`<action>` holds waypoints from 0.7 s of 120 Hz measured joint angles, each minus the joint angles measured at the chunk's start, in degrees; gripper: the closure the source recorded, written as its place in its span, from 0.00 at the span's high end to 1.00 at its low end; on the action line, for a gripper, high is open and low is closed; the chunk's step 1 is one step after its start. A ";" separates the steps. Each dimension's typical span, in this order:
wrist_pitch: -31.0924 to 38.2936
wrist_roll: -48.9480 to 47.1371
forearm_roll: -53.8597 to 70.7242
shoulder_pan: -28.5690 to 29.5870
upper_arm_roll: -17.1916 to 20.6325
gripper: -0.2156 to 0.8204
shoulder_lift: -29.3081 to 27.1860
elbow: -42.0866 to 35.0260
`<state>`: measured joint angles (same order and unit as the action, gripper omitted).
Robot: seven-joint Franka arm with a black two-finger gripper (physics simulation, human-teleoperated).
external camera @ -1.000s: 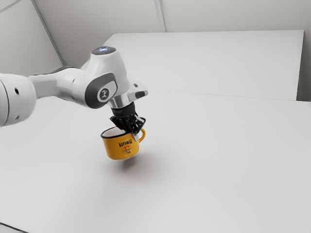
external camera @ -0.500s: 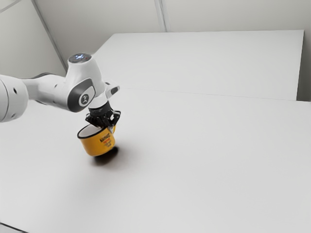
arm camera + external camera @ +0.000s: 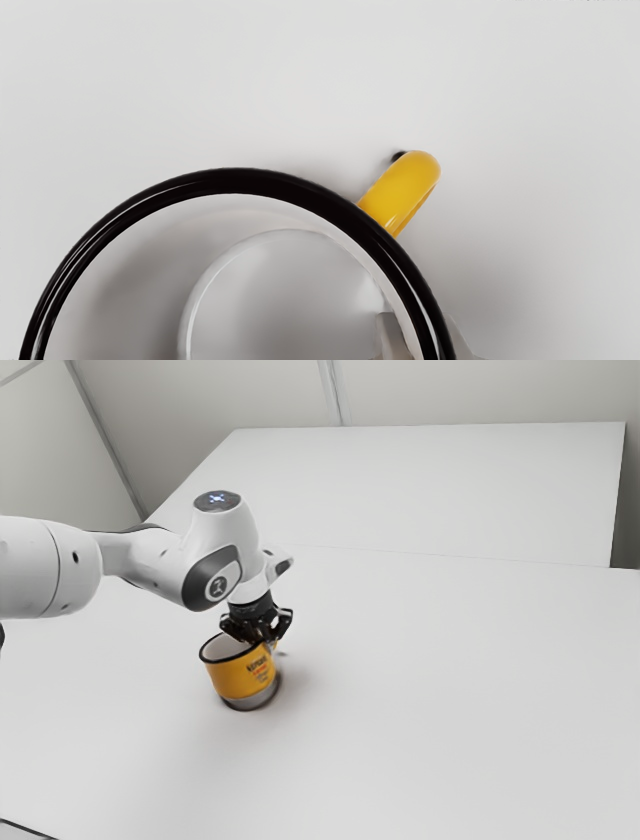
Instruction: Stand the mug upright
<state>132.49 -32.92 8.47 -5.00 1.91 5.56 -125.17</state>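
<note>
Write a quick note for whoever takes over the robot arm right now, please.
Gripper: shut on the mug's wall near the handle, one finger inside, one outside.
Mug: over the table, mouth up but leaning to the exterior view's left; I can't tell whether its base touches.
Done: mug gripped.
Left: level it, seat the base flat, then release and back away.

Yellow mug, tilted, mouth upward
</note>
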 joint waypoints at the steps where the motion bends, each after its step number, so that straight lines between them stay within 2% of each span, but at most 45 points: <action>1: 0.00 -0.02 -0.07 0.01 0.00 0.13 0.00 0.00; 18: -0.82 -0.24 -0.77 -0.45 0.02 0.43 -1.33 0.13; 34: -3.43 -0.34 -0.92 -0.61 0.02 0.60 -5.09 0.35; 55: -6.82 1.22 -1.03 -0.43 0.22 0.71 -7.85 2.23; 84: -14.51 7.97 -1.07 -0.48 0.48 0.76 -7.72 14.32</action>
<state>117.99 -24.95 7.40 -5.49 2.39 -2.17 -110.85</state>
